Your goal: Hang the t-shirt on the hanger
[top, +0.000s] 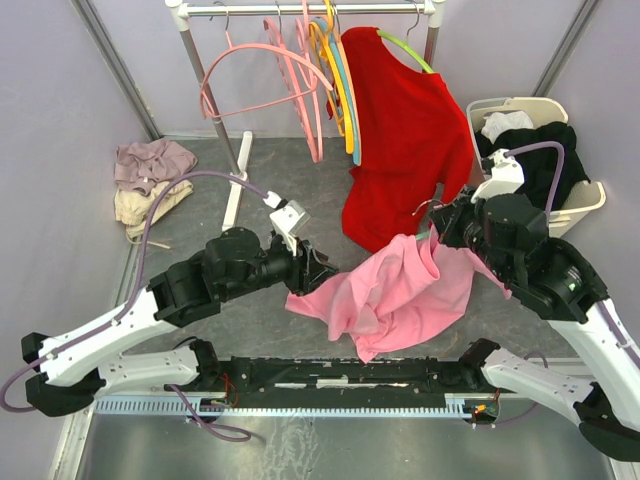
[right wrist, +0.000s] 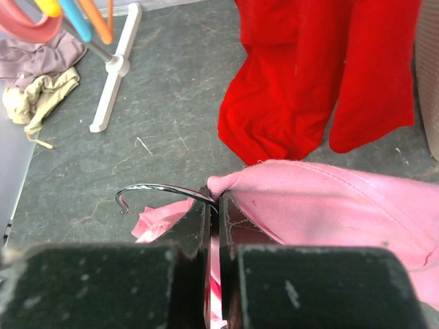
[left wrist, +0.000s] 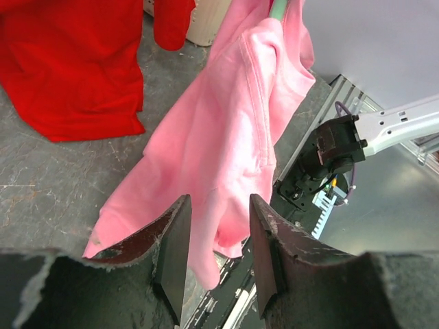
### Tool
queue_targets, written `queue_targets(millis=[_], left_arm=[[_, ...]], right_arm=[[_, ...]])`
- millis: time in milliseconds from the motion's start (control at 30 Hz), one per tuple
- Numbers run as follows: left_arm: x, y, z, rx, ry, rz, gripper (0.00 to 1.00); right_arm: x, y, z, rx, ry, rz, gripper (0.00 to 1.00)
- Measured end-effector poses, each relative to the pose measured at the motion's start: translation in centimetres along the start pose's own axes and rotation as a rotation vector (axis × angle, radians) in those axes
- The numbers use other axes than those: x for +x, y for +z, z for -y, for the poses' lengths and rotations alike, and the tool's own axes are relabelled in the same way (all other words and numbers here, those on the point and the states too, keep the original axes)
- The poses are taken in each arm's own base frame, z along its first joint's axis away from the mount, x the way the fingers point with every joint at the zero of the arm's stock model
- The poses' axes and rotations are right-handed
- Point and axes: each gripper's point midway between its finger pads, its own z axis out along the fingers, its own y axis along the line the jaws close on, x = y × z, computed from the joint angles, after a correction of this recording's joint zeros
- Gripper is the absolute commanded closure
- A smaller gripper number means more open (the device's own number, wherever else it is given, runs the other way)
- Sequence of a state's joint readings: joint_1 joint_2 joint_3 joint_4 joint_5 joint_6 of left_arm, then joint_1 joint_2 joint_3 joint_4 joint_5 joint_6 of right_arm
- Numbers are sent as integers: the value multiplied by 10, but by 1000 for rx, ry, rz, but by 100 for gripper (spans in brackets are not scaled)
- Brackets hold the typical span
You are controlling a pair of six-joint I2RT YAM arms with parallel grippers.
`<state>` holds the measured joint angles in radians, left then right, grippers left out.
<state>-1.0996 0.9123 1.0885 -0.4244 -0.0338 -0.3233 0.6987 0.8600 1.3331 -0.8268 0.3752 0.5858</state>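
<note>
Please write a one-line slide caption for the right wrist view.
Right gripper shut on the hanger below its hook, pink t-shirt gathered beside it, red shirt behind.

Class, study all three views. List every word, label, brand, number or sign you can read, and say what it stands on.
None: no text can be read in any view.
The t-shirt and red shirt are plain.
The hanger shows no mark.
Any labels on the left arm or right arm are too small to tell.
</note>
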Motion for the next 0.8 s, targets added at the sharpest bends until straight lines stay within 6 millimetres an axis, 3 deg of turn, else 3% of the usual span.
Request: queue_targets(millis=[167, 433, 800], left_arm=[[20, 2, 0, -38, 7, -70, 55], [60, 22, 27, -95, 113, -219, 54], [65, 30, -7, -325, 196, -205, 50]], right_arm=[[-6, 5, 5, 74, 10, -10, 99], [-17, 19, -2, 111, 33, -6, 99], [-29, 16, -8, 98, 54, 13, 99]])
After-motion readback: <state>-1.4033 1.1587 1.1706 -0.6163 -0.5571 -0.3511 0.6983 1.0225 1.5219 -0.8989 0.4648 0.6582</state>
